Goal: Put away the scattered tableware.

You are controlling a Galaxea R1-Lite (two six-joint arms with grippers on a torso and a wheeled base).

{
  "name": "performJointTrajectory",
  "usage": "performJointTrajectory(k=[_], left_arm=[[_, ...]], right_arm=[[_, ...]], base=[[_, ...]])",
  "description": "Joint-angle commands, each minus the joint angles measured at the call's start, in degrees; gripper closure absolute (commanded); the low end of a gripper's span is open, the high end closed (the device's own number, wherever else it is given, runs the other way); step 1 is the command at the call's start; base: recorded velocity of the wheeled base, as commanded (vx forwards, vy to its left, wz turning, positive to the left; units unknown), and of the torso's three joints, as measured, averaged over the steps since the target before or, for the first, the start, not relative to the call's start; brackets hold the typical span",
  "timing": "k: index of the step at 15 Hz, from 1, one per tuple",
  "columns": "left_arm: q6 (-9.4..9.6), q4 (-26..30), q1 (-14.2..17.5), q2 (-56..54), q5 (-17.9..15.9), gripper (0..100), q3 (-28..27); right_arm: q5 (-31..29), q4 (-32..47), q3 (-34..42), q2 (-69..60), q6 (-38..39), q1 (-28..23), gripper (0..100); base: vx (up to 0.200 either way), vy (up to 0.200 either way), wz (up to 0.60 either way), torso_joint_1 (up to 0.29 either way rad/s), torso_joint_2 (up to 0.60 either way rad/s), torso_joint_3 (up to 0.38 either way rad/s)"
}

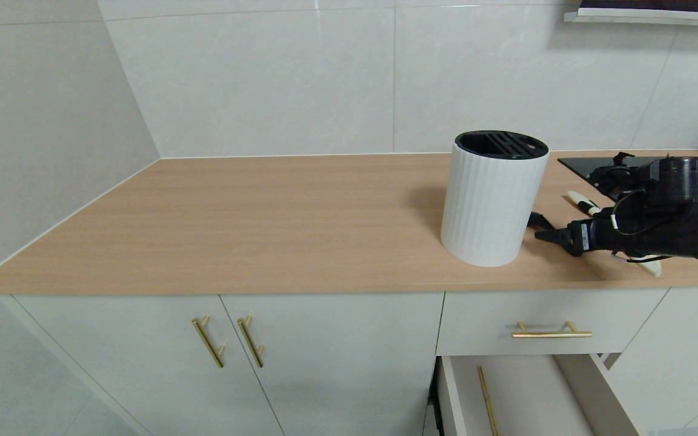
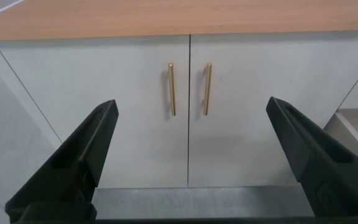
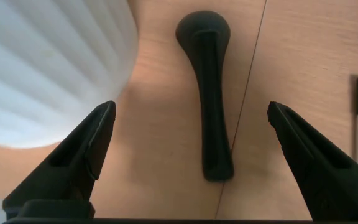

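Observation:
A black utensil [image 3: 209, 106] lies flat on the wooden counter [image 1: 264, 218], its rounded end [image 1: 538, 219] close to the white ribbed utensil holder [image 1: 493, 203] with a black slotted top. My right gripper [image 3: 190, 107] is open just above the counter, one finger on either side of that utensil and touching nothing; in the head view it [image 1: 552, 234] sits right of the holder. A white-handled utensil [image 1: 582, 201] lies farther back, and another white piece [image 1: 649, 266] pokes out under the right arm. My left gripper [image 2: 191, 102] is open and empty, facing the cabinet doors [image 2: 188, 124].
A black cooktop [image 1: 585, 165] is set into the counter at the back right. Below the counter, a drawer [image 1: 506, 393] stands pulled open under a shut drawer with a gold handle [image 1: 552, 332]. Tiled walls close off the back and left.

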Motion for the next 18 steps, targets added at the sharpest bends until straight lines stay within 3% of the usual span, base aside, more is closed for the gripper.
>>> performJointTrajectory(k=[1, 13, 14, 18], left_arm=[[0.00, -0.01, 0.02, 0.02, 0.01, 0, 0.00], [0.00, -0.01, 0.02, 0.02, 0.01, 0, 0.00], [0.00, -0.01, 0.02, 0.02, 0.01, 0, 0.00], [0.00, -0.01, 0.02, 0.02, 0.01, 0, 0.00]], right_arm=[[0.01, -0.63, -0.05, 1.82, 0.03, -0.18, 0], [-0.25, -5.37, -0.05, 5.60, 0.30, -0.45, 0], [-0.25, -5.37, -0.05, 5.60, 0.21, -0.45, 100], [-0.34, -5.37, 0.04, 6.48, 0.03, -0.27, 100]], base=[[0.000, 0.000, 0.00, 0.000, 0.00, 0.000], [0.000, 0.000, 0.00, 0.000, 0.00, 0.000], [0.000, 0.000, 0.00, 0.000, 0.00, 0.000], [0.000, 0.000, 0.00, 0.000, 0.00, 0.000]])
